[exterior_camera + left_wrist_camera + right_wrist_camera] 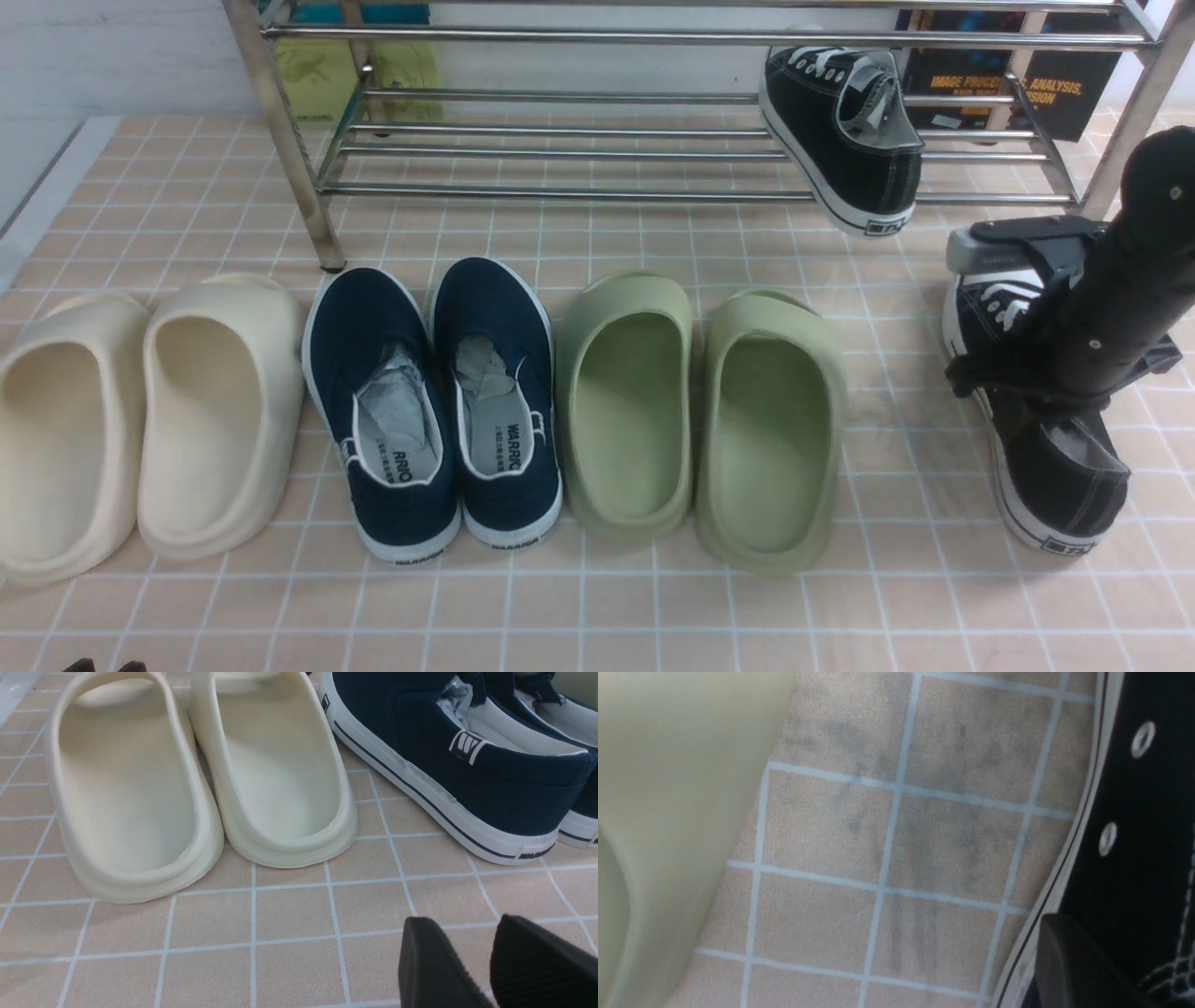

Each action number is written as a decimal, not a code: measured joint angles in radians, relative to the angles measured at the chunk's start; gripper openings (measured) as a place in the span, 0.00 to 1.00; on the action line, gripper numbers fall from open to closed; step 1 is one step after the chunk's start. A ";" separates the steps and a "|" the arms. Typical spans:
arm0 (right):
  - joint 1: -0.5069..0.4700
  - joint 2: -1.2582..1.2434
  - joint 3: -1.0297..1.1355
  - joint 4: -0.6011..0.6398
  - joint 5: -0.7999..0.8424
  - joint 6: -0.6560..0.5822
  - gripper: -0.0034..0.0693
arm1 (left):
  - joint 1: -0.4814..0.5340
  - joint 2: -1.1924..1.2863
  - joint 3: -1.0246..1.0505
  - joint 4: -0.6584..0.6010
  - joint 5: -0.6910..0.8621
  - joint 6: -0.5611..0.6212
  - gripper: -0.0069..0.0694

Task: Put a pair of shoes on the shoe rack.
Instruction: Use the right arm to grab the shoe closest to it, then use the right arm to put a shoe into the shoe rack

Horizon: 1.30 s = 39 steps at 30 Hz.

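Observation:
The metal shoe rack [579,194] spans the back of the front view. One black sneaker [840,131] lies tilted on its lower shelf at the right, with its heel hanging over the front tube. The other black sneaker [1064,476] stands on the tiled floor at the far right. My right gripper [1004,378] is down on its middle. In the right wrist view one finger [1064,961] presses against the sneaker's outer side [1134,812]; the other finger is hidden. My left gripper [460,921] hovers low over bare tiles, empty, with a narrow gap between its fingers.
Cream slippers [140,411], navy WARRIOR slip-ons [429,392] and green slippers [700,411] stand in a row before the rack. The cream slippers [187,788] and a navy shoe [467,774] lie ahead of my left gripper. Books [1008,84] lean behind the rack.

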State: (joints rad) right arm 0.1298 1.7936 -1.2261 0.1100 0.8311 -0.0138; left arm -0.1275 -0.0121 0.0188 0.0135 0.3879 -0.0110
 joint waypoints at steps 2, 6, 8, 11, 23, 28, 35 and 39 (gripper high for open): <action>0.000 -0.029 0.002 -0.003 0.013 0.000 0.06 | 0.000 0.000 0.000 0.000 0.000 0.000 0.40; 0.000 -0.134 0.003 0.006 0.035 0.000 0.06 | 0.000 0.000 0.000 0.000 0.000 0.000 0.40; 0.000 -0.173 -0.009 0.006 0.030 -0.004 0.06 | 0.000 0.000 0.000 0.000 0.000 0.000 0.40; 0.000 -0.188 -0.045 -0.005 0.022 -0.022 0.06 | 0.000 0.000 0.000 0.000 0.000 0.000 0.40; 0.000 0.053 -0.417 -0.147 0.000 -0.037 0.06 | 0.000 0.000 0.000 0.001 0.000 0.000 0.40; 0.000 0.191 -0.588 -0.168 -0.001 -0.041 0.06 | 0.000 0.000 0.000 0.001 0.000 0.000 0.40; 0.000 0.372 -0.798 -0.204 0.001 -0.043 0.06 | 0.000 0.000 0.000 0.001 0.000 0.000 0.40; 0.002 0.427 -0.880 -0.215 0.012 -0.044 0.06 | 0.000 0.000 0.000 0.001 0.000 -0.001 0.40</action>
State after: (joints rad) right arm 0.1320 2.2207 -2.1061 -0.1055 0.8432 -0.0578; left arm -0.1275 -0.0121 0.0188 0.0145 0.3879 -0.0123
